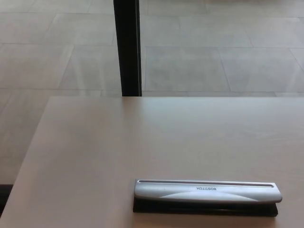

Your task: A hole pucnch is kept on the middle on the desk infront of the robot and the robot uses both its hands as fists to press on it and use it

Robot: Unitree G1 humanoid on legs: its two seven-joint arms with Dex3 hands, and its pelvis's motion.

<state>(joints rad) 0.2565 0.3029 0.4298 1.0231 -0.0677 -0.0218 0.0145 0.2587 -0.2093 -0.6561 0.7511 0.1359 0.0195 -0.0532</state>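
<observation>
Punch (207, 195) lay at 5 o'clock on desk (95, 152); hands unseen, fingers' state unknowable. Off-centre fists could tip it.

You get no part of the robot's body in the head view: neither arm, sleeve, cable nor robot hand shows from either side, so its colours, shapes, screws and markings cannot be told from here.
</observation>
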